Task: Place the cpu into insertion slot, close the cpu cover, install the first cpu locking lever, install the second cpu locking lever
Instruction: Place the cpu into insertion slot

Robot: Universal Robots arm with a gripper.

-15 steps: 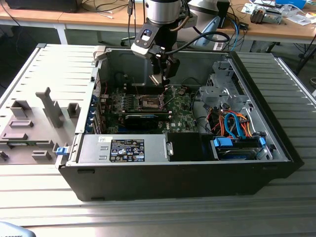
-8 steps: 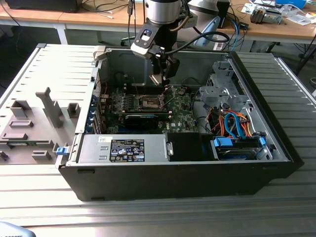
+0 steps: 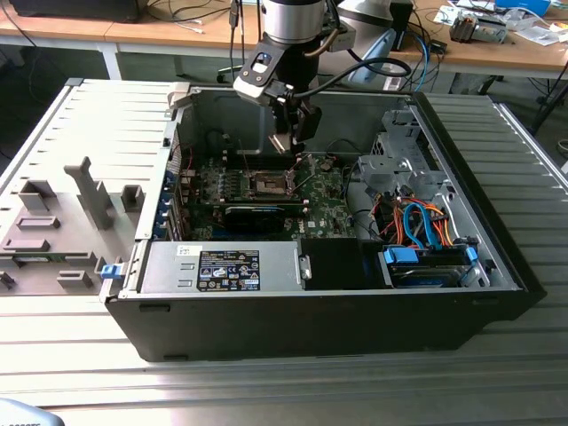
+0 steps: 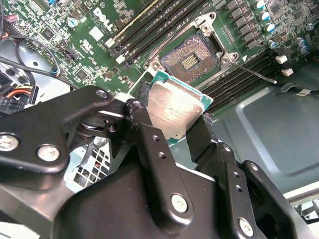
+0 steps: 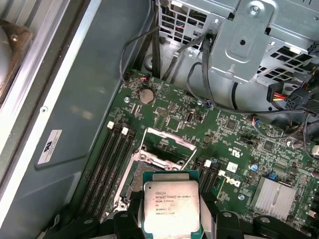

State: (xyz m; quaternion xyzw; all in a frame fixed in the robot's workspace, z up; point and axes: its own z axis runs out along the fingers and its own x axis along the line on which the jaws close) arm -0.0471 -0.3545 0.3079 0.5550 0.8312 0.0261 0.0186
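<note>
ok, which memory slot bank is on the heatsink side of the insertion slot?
The memory slot bank partly hidden behind the cpu in the gripper, toward the finned silver heatsink. The other bank runs along the grey case wall.

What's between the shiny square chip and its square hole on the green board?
Nothing: in the second wrist view, the silver-grey square chip, pinched in the black gripper, hangs apart from the dark-centred metal-rimmed socket.

cpu (image 4: 174, 112) top dull metal; claw (image 4: 169, 118) matt black; motherboard (image 5: 234, 144) glossy green; case wall (image 5: 79, 99) smooth grey metal.
</note>
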